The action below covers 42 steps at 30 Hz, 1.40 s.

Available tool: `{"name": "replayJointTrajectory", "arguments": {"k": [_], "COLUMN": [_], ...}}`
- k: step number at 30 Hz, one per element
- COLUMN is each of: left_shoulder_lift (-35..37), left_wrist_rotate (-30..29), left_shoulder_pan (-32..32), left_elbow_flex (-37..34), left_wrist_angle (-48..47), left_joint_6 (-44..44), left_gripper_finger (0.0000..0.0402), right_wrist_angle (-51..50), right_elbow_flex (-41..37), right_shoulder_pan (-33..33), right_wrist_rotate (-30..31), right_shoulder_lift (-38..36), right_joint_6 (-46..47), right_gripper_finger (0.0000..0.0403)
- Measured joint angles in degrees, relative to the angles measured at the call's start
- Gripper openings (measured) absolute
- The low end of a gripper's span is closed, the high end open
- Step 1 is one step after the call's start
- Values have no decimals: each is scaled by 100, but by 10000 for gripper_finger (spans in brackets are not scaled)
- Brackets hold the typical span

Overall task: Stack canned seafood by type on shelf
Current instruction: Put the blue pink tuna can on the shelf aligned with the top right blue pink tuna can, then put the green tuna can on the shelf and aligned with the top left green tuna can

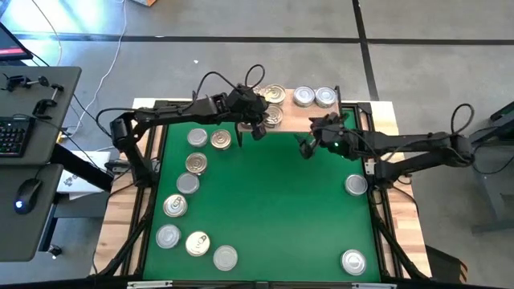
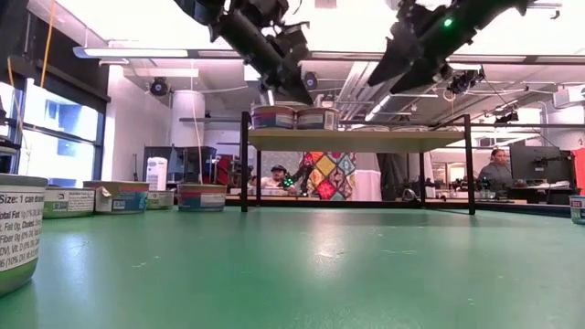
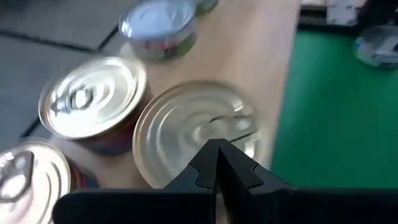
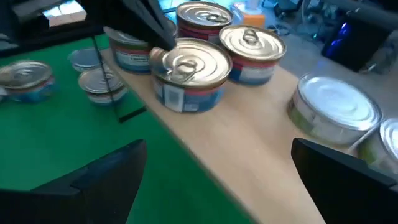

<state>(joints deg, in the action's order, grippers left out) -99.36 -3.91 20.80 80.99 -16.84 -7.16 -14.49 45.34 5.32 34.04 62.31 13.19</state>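
Note:
The light wood shelf (image 1: 369, 116) stands at the far edge of the green mat (image 1: 273, 209). On its board stand four gold-lidded tins (image 1: 273, 116) close together and two silver-lidded tins (image 1: 303, 97) to their right. My left gripper (image 1: 259, 130) is shut, its tips over the lid of the nearest gold tin (image 3: 186, 127). My right gripper (image 1: 307, 146) is open and empty, hovering over the shelf's near edge (image 4: 249, 155), right of the gold tins. My left gripper's shut fingertips (image 3: 217, 152) stand right at the lid of the nearest gold tin, slanting down from the table's left and near side. In the right wrist view they sit at the lid's rim (image 4: 155, 53). I cannot tell whether they touch it.
Several tins lie along the mat's left side (image 1: 187, 183) and two on its right side (image 1: 356, 185). The mat's middle is bare. The shelf's thin black legs (image 2: 244, 160) stand at its corners. A desk with a keyboard (image 1: 12, 132) is off the left. A person (image 2: 498, 174) sits in the room behind.

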Motion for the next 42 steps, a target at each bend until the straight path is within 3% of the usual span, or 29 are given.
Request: {"name": "replayJointTrajectory", "arguments": {"k": [5,11,14,18,25,31,34,38,42], "left_shoulder_lift": [453,1021,1155,1264,1271,1273,1273,1276,1278], "left_wrist_rotate": [-423,-911,-962,-1102,-1872,-2629,-2814,-2985,-3005], "left_shoulder_pan": [-326,-954,-1311,-1822,-2698,-3271,-3453,-3597,-3637], "left_elbow_flex": [11,17,13,-445,-1643,-2466,-2726,-2965,-3088], "left_wrist_angle": [-96,-539,-913,-685,49,854,1189,1630,1894], "left_joint_6": [-280,-550,-553,-498,-35,764,1019,1199,1206], "left_gripper_finger": [0,0,0,0,0,0,0,0,0], "right_wrist_angle": [-302,-645,-720,-1056,-3146,-4984,-5588,-5905,-6018], "right_elbow_flex": [-183,-299,-299,-299,-299,-299,-299,-306,-306], "right_shoulder_pan": [-954,-2577,-3279,-3904,-4185,-4121,-4090,-4007,-3797], "right_wrist_rotate": [162,945,931,706,-729,-1947,-2200,-2098,-2127], "right_shoulder_lift": [-42,271,408,591,747,745,745,756,847], "right_joint_6": [542,1340,1800,2842,5347,6731,7168,7628,7681], "right_gripper_finger": [394,394,394,394,394,394,394,391,363]}}
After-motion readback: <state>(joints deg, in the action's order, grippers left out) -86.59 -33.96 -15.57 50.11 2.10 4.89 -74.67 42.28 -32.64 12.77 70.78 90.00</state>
